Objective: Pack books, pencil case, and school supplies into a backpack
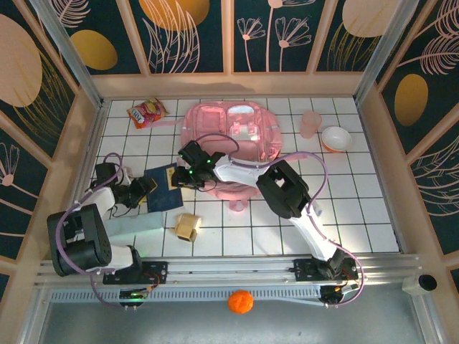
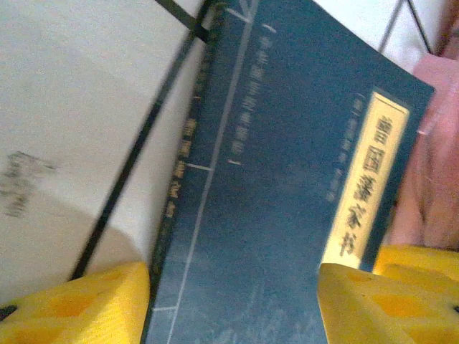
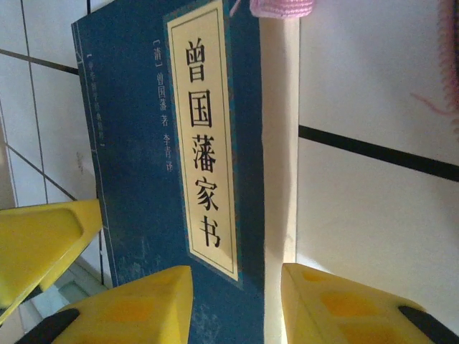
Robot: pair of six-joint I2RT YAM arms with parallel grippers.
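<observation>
Backpack (image 1: 247, 132): one is counted, pink and glossy.
Book (image 1: 166, 197): one is counted, dark navy with a yellow band.
Pencil case (image 1: 140, 224): one is counted, pale mint-green.
Tan box (image 1: 188, 226): one is counted.
Snack bag (image 1: 147, 112): one is counted, red-orange.
Cup (image 1: 310, 123): one is counted, pink.
Bowl (image 1: 336, 138): one is counted, white inside.
Orange ball (image 1: 240, 302): one is counted.
Things on the table (image 1: 358, 215): seven are counted, the ball being left out.
Arms: two are counted, the left arm (image 1: 79, 236) and the right arm (image 1: 287, 190).
Grippers: two are counted, the left gripper (image 1: 150, 186) and the right gripper (image 1: 181, 177).
</observation>
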